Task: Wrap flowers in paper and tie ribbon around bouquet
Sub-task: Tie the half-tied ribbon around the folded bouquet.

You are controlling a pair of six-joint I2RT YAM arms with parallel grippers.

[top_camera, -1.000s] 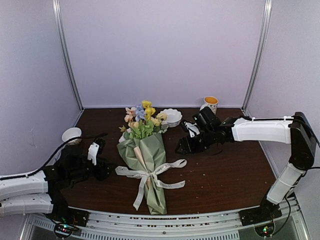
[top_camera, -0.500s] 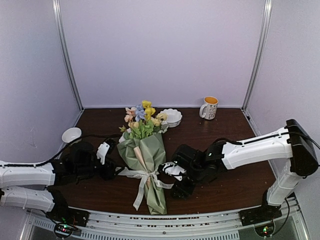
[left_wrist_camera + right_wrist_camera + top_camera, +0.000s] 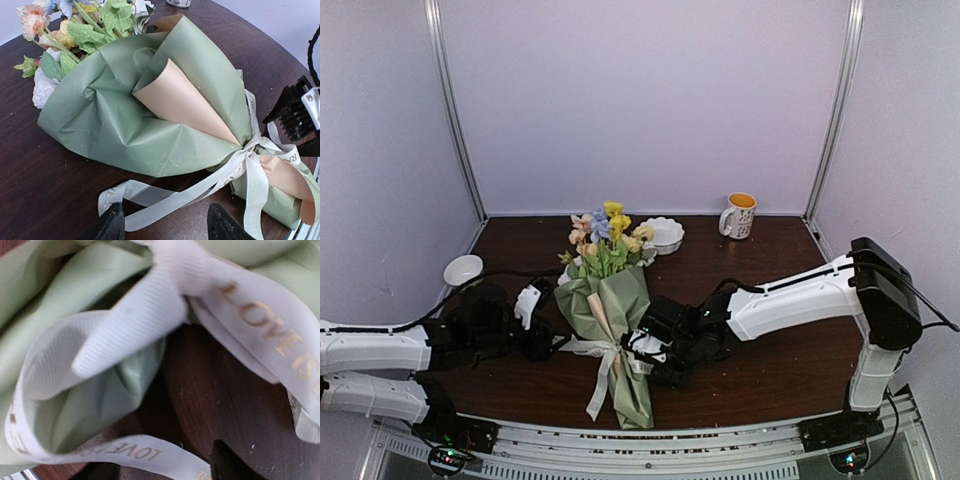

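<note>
The bouquet (image 3: 612,315) lies on the dark table, a sage-green paper (image 3: 125,120) cone with a peach-tan inner fold. The flowers (image 3: 605,232) point to the back and the cream ribbon (image 3: 610,350) is tied in a bow at the waist. My left gripper (image 3: 548,335) sits at the bow's left loop. It is open, and that ribbon loop (image 3: 165,192) lies loose between its fingertips (image 3: 114,225). My right gripper (image 3: 645,350) is at the bow's right side, also open. A printed ribbon tail (image 3: 140,455) crosses the gap just ahead of its fingertips (image 3: 225,465).
A scalloped white bowl (image 3: 663,234) stands behind the flowers, an orange-rimmed mug (image 3: 740,214) at the back right, and a small white bowl (image 3: 463,269) at the left edge. The metal rail (image 3: 650,440) runs along the table's front edge.
My right arm swung from the back right down to the bow's right side. My left gripper slid right toward the left ribbon loop. The right ribbon loop is now bunched under the right gripper.
</note>
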